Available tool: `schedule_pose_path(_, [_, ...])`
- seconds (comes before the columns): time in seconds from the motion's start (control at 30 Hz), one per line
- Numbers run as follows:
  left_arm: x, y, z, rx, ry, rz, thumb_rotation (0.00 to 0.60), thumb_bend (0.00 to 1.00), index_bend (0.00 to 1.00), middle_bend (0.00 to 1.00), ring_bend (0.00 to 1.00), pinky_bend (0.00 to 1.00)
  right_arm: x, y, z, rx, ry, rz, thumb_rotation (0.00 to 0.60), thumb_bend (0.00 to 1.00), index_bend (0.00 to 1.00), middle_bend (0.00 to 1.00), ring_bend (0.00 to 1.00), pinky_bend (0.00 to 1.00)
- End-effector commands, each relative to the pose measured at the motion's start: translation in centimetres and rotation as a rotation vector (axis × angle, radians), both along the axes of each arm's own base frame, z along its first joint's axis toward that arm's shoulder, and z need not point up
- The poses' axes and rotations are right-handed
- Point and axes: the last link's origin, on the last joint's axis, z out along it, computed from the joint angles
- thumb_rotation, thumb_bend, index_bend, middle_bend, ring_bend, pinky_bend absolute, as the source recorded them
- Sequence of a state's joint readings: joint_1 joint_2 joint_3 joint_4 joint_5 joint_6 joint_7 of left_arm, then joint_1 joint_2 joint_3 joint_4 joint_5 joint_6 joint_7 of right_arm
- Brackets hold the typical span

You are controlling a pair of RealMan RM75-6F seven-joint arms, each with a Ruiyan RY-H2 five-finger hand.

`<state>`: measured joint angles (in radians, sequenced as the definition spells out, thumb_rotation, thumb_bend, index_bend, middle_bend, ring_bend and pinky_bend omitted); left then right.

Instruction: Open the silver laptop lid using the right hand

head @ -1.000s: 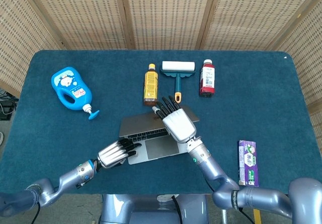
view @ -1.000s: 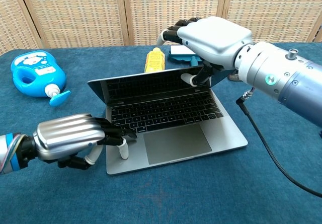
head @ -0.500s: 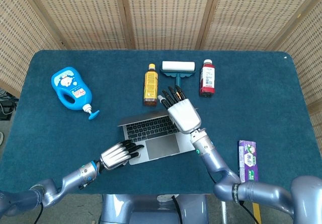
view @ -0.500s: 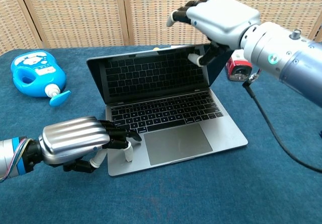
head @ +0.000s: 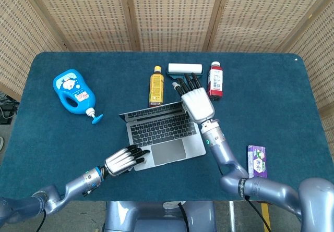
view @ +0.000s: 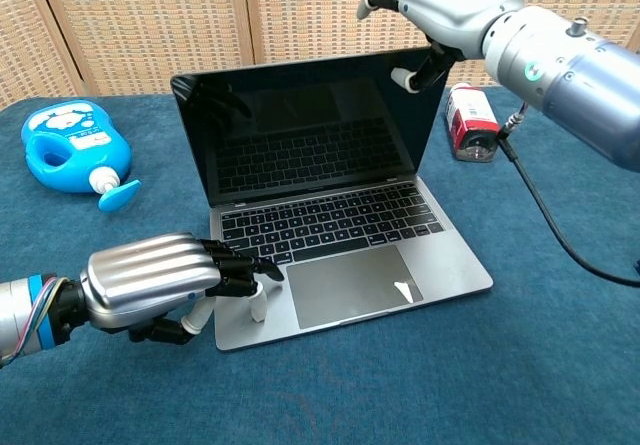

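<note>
Right hand (view: 452, 5) sat at the top right corner of the silver laptop (view: 330, 215) lid, fingers raised above the top edge and thumb on the screen side, pushing the lid. Lid stood raised, about upright with a slight backward tilt, dark screen facing the near side, keyboard and trackpad exposed. Left hand (view: 160, 283) rested on the near left corner of the laptop base, fingers (view: 245, 265) extended flat onto the palm rest by the keyboard edge, pressing down, holding nothing. Laptop sat mid-bench on the blue bench (head: 271, 101), a bit near of center. Just far of the lid: yellow bottle (head: 156, 86) lying to the left, lint roller (head: 185, 69) in the middle, partly hidden by the right hand in the head view, red bottle (head: 214, 80) to the right, just beside the right hand. Blue detergent bottle (head: 73, 92) lay well apart at far left, cap toward the laptop. Purple box (head: 257, 161) lay near right, apart from the laptop. Wicker screens (head: 172, 13) behind the bench.
</note>
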<state>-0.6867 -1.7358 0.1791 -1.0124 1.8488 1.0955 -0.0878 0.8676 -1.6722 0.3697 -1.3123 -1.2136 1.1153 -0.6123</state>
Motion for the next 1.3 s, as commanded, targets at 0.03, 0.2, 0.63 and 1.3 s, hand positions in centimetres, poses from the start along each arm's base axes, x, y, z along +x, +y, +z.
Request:
schedule_pose_path(0.03, [0.0, -0.1, -0.1, -0.002, 0.002, -0.001, 0.6, 0.97, 0.35, 0.16, 0.26, 0.26, 0.4, -1.3, 0.0, -0.013, 0.0, -0.02, 0.6, 0.54, 0.21, 0.23, 0.12, 0.15])
schedule_pose_path(0.2, [0.1, 0.0, -0.1, -0.002, 0.001, 0.002, 0.6, 0.97, 0.35, 0.16, 0.26, 0.26, 0.7, -2.7, 0.0, -0.03, 0.005, -0.045, 0.6, 0.54, 0.21, 0.23, 0.12, 0.15])
schedule_pose_path(0.63, [-0.2, -0.1, -0.3, -0.003, 0.003, 0.015, 0.6, 0.97, 0.35, 0.16, 0.26, 0.26, 0.8, -5.4, 0.5, -0.085, 0.013, -0.112, 0.6, 0.54, 0.21, 0.23, 0.12, 0.15])
schedule_pose_path(1.3, [1.1, -0.1, 5.0, 0.067, -0.22, 0.037, 0.6, 0.79, 0.18, 0.07, 0.2, 0.22, -1.7, -0.8, 5.8, -0.148, -0.03, -0.017, 0.6, 0.36, 0.21, 0.22, 0.12, 0.0])
